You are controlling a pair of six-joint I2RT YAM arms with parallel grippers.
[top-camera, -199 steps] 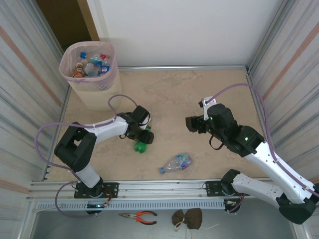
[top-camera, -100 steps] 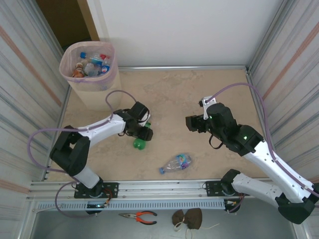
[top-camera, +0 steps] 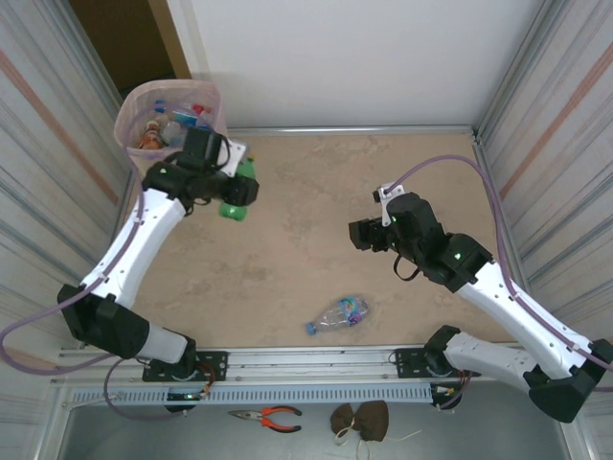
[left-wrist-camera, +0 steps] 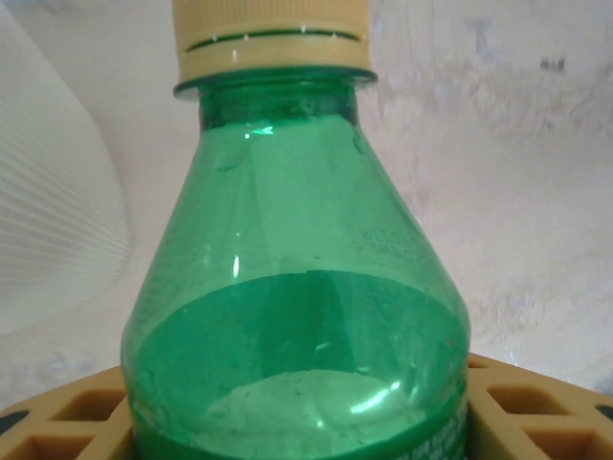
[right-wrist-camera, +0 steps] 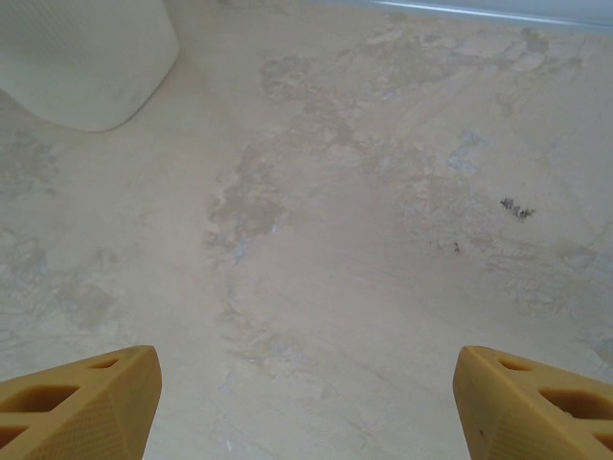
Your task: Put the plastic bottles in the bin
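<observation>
My left gripper (top-camera: 238, 189) is shut on a green plastic bottle (top-camera: 233, 210) and holds it in the air just right of the bin (top-camera: 128, 113). In the left wrist view the green bottle (left-wrist-camera: 297, 316) with its pale cap (left-wrist-camera: 273, 38) stands between my tan fingers (left-wrist-camera: 522, 402). The pale pink bin holds several bottles, and my arm hides part of its rim. A clear bottle (top-camera: 340, 313) with a blue cap lies on the table near the front edge. My right gripper (top-camera: 362, 233) hovers open over bare table, nothing between its fingers (right-wrist-camera: 86, 402).
Striped walls close in the table on the left and right. A rail (top-camera: 316, 359) runs along the front edge. Pliers (top-camera: 268, 416) and a brown cloth item (top-camera: 361, 419) lie below it. The bin's base (right-wrist-camera: 86, 57) shows at the right wrist view's top left.
My left arm has lifted the green bottle off the table and carried it back and left, up beside the bin. My right gripper has shifted slightly left.
</observation>
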